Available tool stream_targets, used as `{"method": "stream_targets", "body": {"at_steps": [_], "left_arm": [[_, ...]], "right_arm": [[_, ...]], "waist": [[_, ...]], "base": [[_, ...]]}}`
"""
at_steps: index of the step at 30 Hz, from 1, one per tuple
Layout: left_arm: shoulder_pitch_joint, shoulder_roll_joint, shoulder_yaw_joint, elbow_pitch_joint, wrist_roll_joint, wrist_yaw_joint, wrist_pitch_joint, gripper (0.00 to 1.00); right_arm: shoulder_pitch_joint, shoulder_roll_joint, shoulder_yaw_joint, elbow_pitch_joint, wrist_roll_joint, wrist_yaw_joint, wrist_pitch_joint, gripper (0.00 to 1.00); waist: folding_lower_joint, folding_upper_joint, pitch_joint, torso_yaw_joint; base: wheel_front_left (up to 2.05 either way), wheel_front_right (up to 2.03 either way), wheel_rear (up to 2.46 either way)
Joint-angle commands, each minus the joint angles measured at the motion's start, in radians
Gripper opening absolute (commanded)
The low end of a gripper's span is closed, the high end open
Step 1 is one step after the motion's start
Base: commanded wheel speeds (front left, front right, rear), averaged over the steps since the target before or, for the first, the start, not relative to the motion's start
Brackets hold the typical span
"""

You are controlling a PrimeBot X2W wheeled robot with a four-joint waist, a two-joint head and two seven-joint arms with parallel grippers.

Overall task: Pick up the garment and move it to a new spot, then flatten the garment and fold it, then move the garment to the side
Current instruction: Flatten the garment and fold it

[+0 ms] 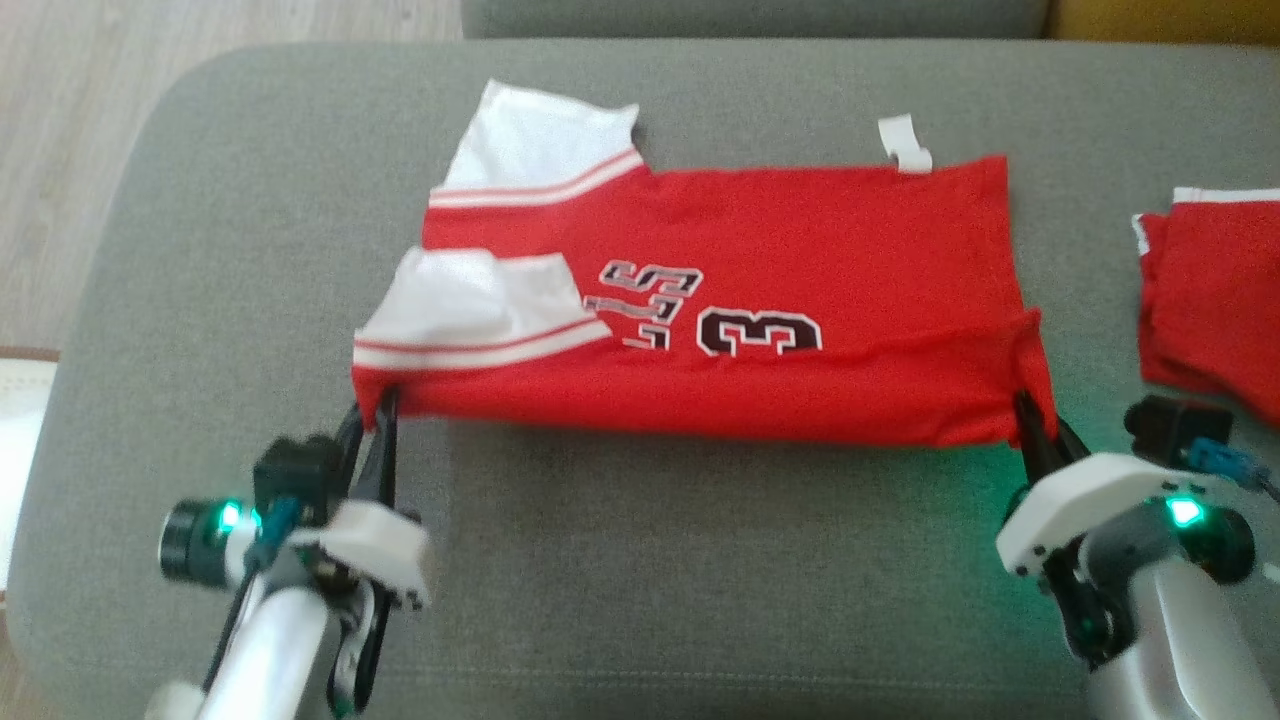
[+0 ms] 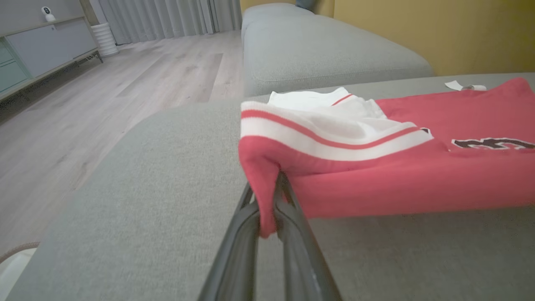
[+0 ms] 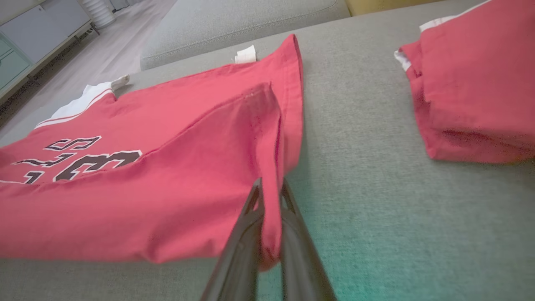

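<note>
We see the garment [image 1: 760, 270], a red jersey-style T-shirt, lying sideways across a wide grey cushion [image 1: 620, 560]. Its white sleeves are toward our left and its hem toward our right. The dark number 3 and the lettering face up, turned on their side. One white sleeve with red-and-white stripe trim is folded in over the chest, and the other spreads out at the far left corner. A small white tag [image 1: 905, 145] pokes out at the far edge.

Our left arm rises from the lower left of the head view, its pale forearm angled slightly rightward. The left gripper [image 1: 385, 405] points up the view to the shirt's near left corner, just under the folded sleeve. In the left wrist view its two dark fingers are pinched together on a tuck of red cloth that hangs down between them.

Our right arm comes in from the lower right, leaning a little leftward. The right gripper [image 1: 1025, 410] reaches the near right corner at the hem. In the right wrist view its fingers are clamped narrowly on a raised fold of red fabric.

A second folded red garment [image 1: 1215, 290] lies on the cushion to our right, well apart from the shirt.
</note>
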Motion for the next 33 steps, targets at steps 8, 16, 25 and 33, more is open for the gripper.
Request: {"method": "stream_targets", "body": {"at_steps": [8,16,25,33], "left_arm": [[0.150,0.069,0.019,-0.161,-0.020,0.026,0.069,0.00],[0.205,0.073,-0.021,-0.205,-0.037,0.019,0.182,0.33],[0.120,0.077,-0.006,-0.235,-0.015,0.044,0.162,1.00],[-0.122,0.080,0.013,-0.212,-0.004,0.002,0.117,1.00]], "right_arm": [[0.166,-0.004,-0.031,-0.258,0.001,0.003,0.178,0.00],[0.256,-0.004,-0.048,-0.379,0.005,0.003,0.284,0.67],[0.161,-0.003,-0.056,-0.421,-0.060,0.003,0.175,1.00],[-0.023,-0.008,-0.012,-0.416,-0.139,0.003,0.055,1.00]], "waist": [[0.0000,-0.0001,-0.069,-0.009],[0.0000,-0.0001,-0.067,-0.017],[0.0000,-0.0001,-0.017,-0.035],[0.0000,-0.0001,0.091,-0.083]], "base": [[0.00,0.00,0.00],[0.00,0.00,0.00],[0.00,0.00,0.00],[0.00,0.00,0.00]]}}
